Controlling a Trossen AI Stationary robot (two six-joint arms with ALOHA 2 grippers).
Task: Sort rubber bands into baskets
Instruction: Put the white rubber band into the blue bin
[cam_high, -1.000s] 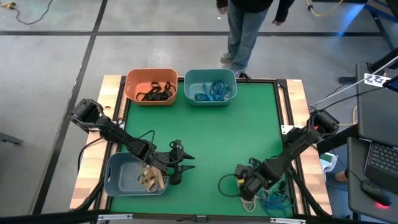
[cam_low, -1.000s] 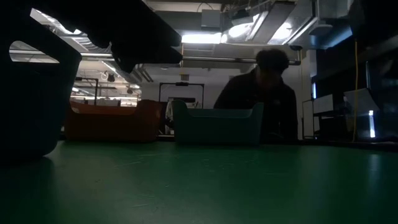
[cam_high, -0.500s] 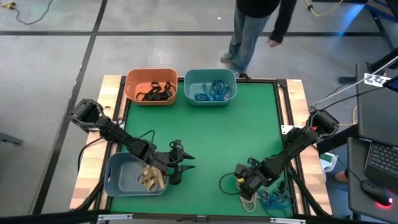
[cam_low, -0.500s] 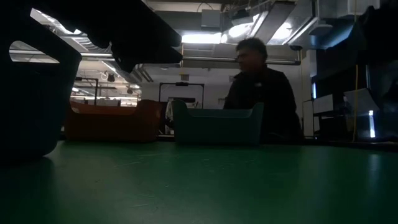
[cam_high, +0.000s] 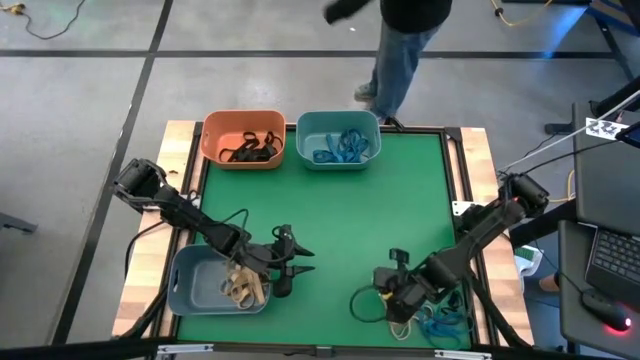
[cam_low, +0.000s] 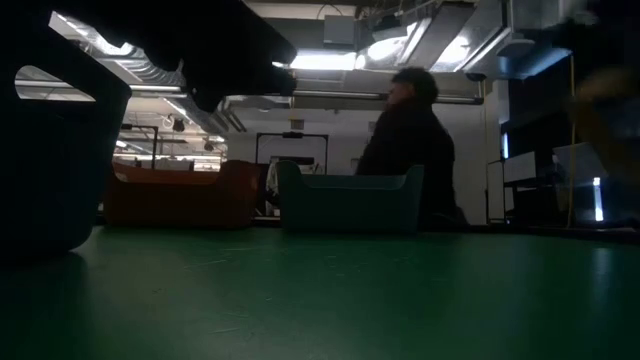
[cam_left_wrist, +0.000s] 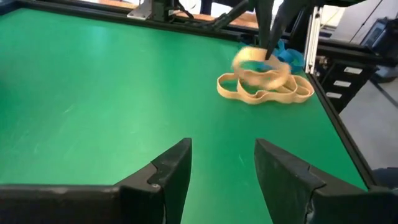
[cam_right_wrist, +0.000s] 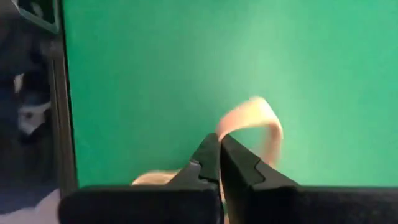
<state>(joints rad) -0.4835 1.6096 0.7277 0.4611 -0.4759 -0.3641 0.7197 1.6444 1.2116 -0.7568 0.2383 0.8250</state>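
At the far edge stand the orange basket (cam_high: 243, 137) with black rubber bands and the teal basket (cam_high: 338, 138) with blue ones. The grey-blue basket (cam_high: 195, 285) at the near left holds tan bands (cam_high: 240, 288). A pile of tan bands (cam_left_wrist: 264, 90) and blue bands (cam_high: 445, 322) lies on the green mat at the near right. My right gripper (cam_high: 397, 292) is over that pile, shut on a tan band (cam_right_wrist: 252, 119). My left gripper (cam_left_wrist: 221, 165) hangs open beside the grey-blue basket with nothing between its fingers. My right gripper pinches one tan rubber band between its two fingertips, at a spot on the strip (cam_right_wrist: 225, 134) right beside them. The fingers come from above, pointing down. The band's loop (cam_left_wrist: 252, 59) curls just above the pile; whether it is clear of the other bands I cannot tell.
The thin black loop (cam_high: 362, 302) left of the right gripper is the gripper's own cable. A person (cam_low: 410, 150) stands beyond the table's far edge. The middle of the green mat (cam_high: 380, 220) is bare. Black cables run along the right frame.
My right gripper has shut on a tan band at the near-right pile and drawn it up a little; the band shows blurred above the other bands. The person behind the table has turned and moved their arms.
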